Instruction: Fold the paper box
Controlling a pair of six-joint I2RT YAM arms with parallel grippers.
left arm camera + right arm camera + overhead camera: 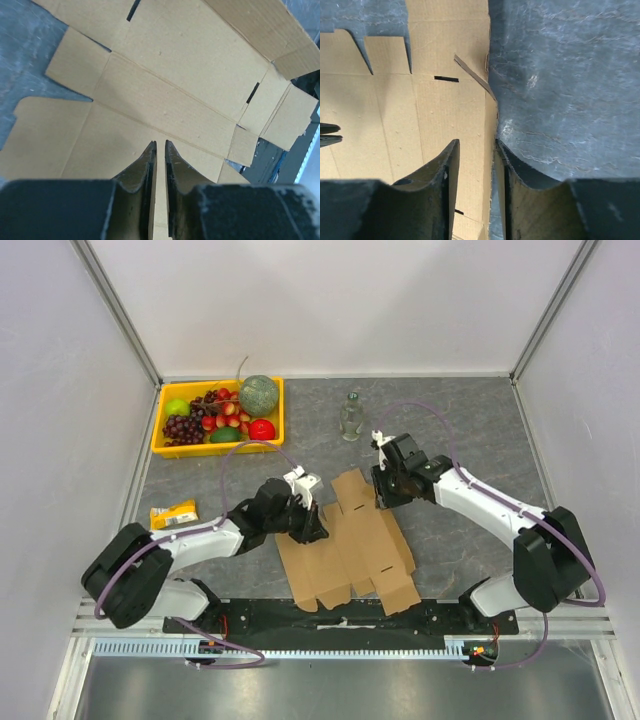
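The paper box [350, 550] lies flat on the grey mat as a brown die-cut sheet with flaps and slots. My left gripper [312, 525] slants over its left part. In the left wrist view the sheet [165, 90] fills most of the frame, and the left gripper [160, 143] has its jaws almost together with a thin slit showing cardboard colour. My right gripper [383, 498] is at the sheet's upper right edge. In the right wrist view that gripper [476, 142] is open and straddles the sheet's edge [440, 115], one finger over cardboard, one over mat.
A yellow tray [157, 430] of fruit stands at the back left. A clear bottle [350, 417] is upright behind the sheet. A small yellow packet [173, 514] lies at the left. White walls close in the table on three sides.
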